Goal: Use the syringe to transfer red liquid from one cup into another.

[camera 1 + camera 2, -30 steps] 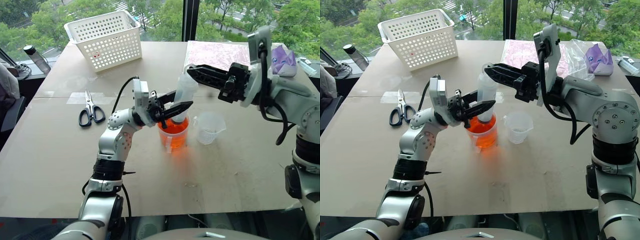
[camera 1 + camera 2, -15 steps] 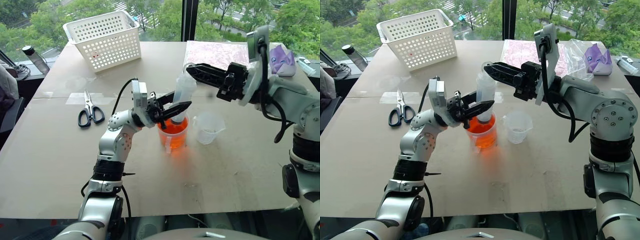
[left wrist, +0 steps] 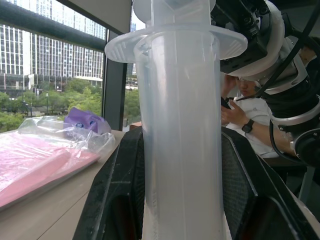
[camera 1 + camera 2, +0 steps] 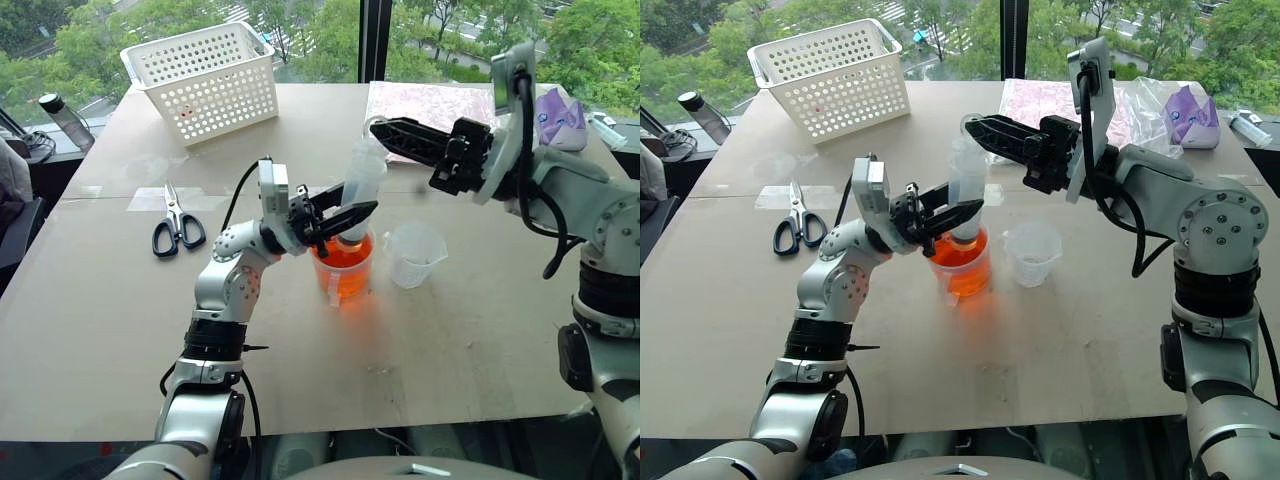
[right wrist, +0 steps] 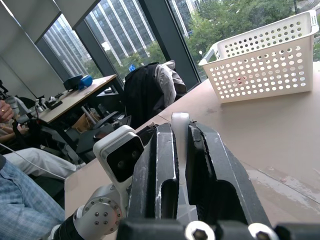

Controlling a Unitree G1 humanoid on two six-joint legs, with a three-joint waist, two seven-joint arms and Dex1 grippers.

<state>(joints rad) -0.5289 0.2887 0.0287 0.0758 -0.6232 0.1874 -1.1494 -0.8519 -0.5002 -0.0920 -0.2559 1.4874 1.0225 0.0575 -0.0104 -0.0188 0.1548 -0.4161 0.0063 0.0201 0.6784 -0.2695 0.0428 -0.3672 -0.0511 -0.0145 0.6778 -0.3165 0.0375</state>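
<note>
The syringe [image 4: 362, 180] stands almost upright, its lower end down inside the handled cup [image 4: 345, 275] of red liquid [image 4: 347, 262] at the table's middle. My left gripper [image 4: 360, 203] reaches in from the left and is shut on the syringe's barrel [image 3: 182, 125], which looks frosted clear there between the two black fingers [image 3: 115, 200]. My right gripper [image 4: 378, 124] comes in level from the right and is shut on the white plunger top [image 5: 180, 125]. The smaller frosted beaker [image 4: 412, 253] stands just right of the cup, apart from it.
A white perforated basket [image 4: 205, 80] sits at the back left, dark-handled scissors [image 4: 172, 225] lie left of my left arm. A pink sheet [image 4: 430, 100] and a purple item in clear plastic [image 4: 562, 112] lie at the back right. A seated person [image 3: 250, 107] is beyond the table.
Both grippers keep their grips on the syringe above the cup. The right wrist has rolled a little. The camera has shifted slightly.
</note>
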